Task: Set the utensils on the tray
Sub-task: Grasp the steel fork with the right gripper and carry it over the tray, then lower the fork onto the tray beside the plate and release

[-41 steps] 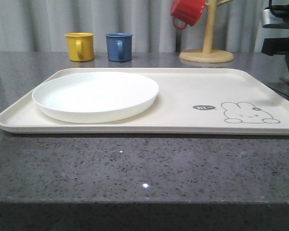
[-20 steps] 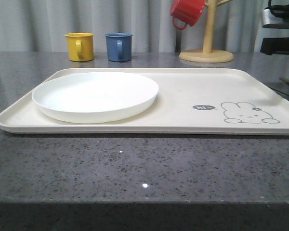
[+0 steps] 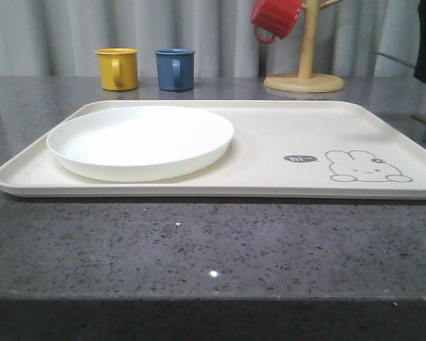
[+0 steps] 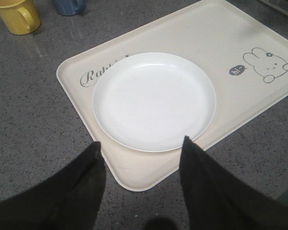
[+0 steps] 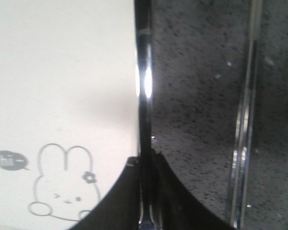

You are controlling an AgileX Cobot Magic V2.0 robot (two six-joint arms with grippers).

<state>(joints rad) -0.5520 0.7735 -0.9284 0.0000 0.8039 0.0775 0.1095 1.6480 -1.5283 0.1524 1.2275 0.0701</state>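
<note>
While the right hand (image 5: pixel 143 160) is pinching a slim shiny metal utensil (image 5: pixel 143 86) between its closed fingers, it is hanging above the tray's rabbit-drawing end, right over the rim of the large cream rectangular tray (image 3: pixel 270 142). Whether that utensil is a fork handle, a spoon handle or chopsticks cannot be told, since its working end is running out of view. The left hand (image 4: pixel 140 143) is half open and carrying nothing, hovering over the tray's opposite end, where the round shallow white plate (image 3: pixel 138 138) is sitting inside the rim.

Judging from this, the grip is looking thin: polished metal is likely to be slipping or swivelling between the fingers, and a release this close to the rim is risking the utensil landing half on the tray and half on the speckled grey bench (image 3: pixel 199 256), or tipping off altogether. A second bright metal strip (image 5: pixel 245 120) is showing just beyond the tray's edge; whether it is lying on the bench cannot be told.

Counting: one tray, one plate, two metal strips, and three mugs behind the tray, namely a yellow mug (image 3: pixel 118 68), a blue mug (image 3: pixel 175 69) and a red mug (image 3: pixel 275 18) hanging on one wooden mug stand (image 3: pixel 305 71).
</note>
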